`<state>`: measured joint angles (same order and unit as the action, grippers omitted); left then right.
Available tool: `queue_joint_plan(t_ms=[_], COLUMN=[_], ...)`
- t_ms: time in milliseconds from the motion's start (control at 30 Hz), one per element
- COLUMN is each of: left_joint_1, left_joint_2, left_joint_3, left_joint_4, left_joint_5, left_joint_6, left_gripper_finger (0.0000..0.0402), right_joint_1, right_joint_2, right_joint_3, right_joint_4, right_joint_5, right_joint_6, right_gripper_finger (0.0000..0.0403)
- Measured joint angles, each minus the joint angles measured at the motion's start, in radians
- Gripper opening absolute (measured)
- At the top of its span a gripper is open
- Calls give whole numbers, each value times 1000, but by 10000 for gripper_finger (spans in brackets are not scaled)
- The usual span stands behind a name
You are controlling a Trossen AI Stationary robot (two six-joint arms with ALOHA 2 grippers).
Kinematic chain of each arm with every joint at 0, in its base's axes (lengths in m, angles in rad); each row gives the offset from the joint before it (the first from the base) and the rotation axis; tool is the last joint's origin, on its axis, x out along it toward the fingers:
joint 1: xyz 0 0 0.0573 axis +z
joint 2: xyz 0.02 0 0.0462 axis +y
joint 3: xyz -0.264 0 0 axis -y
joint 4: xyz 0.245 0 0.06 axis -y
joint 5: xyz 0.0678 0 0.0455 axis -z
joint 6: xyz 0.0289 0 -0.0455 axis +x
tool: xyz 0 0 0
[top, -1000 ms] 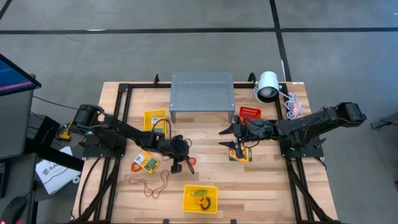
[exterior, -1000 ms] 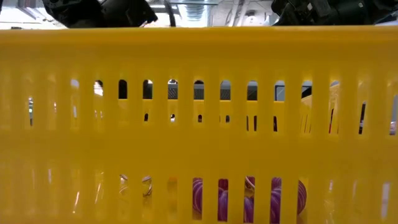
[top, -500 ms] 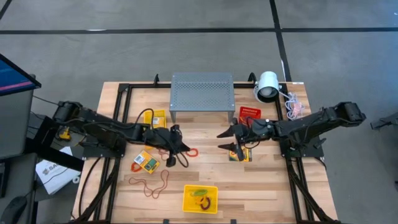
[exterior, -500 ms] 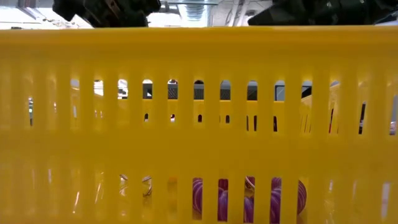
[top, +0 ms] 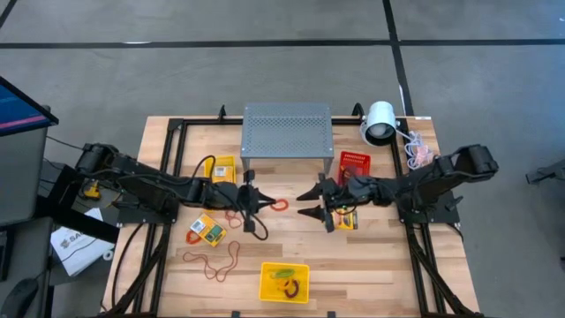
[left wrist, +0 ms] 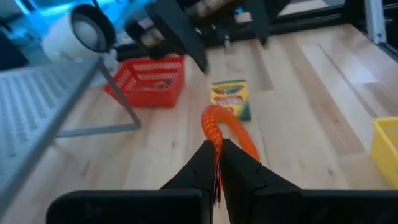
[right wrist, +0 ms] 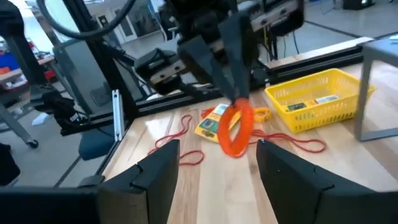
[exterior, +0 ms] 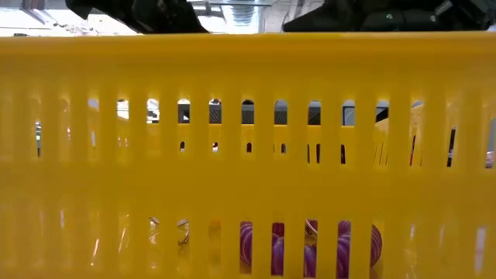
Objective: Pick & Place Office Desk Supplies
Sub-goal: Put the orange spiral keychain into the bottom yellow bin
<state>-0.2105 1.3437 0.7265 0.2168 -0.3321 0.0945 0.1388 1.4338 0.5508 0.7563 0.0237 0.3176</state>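
Right now the left gripper (left wrist: pixel 219 163) is pinched closed on an orange rubber band (left wrist: pixel 219 127), holding it in the air just in front of the grey perforated stand (top: pixel 286 130), off the middle of its front edge. The right gripper (top: pixel 312 202) faces it from the right, fingers parted and empty, the loop hanging between them in its wrist view. The band looks light, soft and stretchy, likely to sag and twist; taking its free lower curve seems safest. A crayon box (left wrist: pixel 231 98) lies beyond; its Crayola label is readable.
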Motion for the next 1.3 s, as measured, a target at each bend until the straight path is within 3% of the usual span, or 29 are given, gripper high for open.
queue_joint_plan(t_ms=[300, 767, 933, 1300], left_joint_1=[-1, -1, -1, -1], left_joint_2=[0, 0, 0, 1], left_joint_3=[0, 0, 0, 0], left_joint_4=[66, 99, 106, 123], left_joint_5=[-5, -4, -4, 23], left_joint_6=[60, 66, 66, 66], left_gripper_finger=[7, 8, 9, 11], right_joint_1=[-21, -31, -30, -36], right_joint_2=[98, 125, 125, 125], right_joint_3=[2, 53, 53, 53], right_joint_4=[157, 137, 128, 126], right_joint_5=[-30, -54, -54, -54], right_joint_6=[35, 15, 15, 15], right_gripper_finger=[209, 200, 163, 42])
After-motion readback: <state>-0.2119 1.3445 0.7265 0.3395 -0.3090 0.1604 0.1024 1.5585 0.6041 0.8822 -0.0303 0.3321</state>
